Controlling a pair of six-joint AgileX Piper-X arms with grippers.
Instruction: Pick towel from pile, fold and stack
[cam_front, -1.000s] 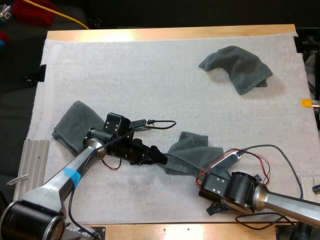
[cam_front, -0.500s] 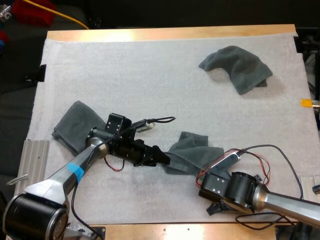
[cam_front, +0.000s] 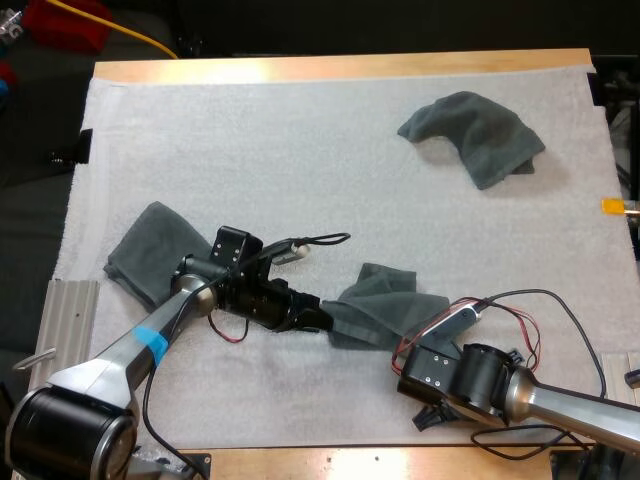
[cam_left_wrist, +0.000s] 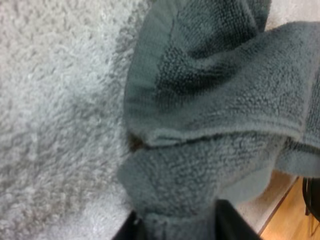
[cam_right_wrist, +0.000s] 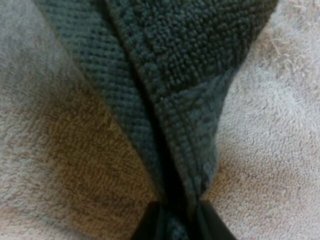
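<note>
Nearest, by the desk's front edge: right pincer clamped on the hem of the middle towel, cloth squeezed between both fingers. Just beyond it, left pincer pinches the same towel's opposite end, with a bunched wad in its grip. The towel lies rumpled on the mat between the two, not flat.

Step looks like spread-before-fold. Pull the pincers apart low and evenly till the hem goes taut, no jerk. Left grip is on a wad, not a clean corner, so it may slip or drag layers.

Past the left wrist, the folded towel is probably the stack target, so steer clear. Farthest, the far towel sits crumpled, well apart.
</note>
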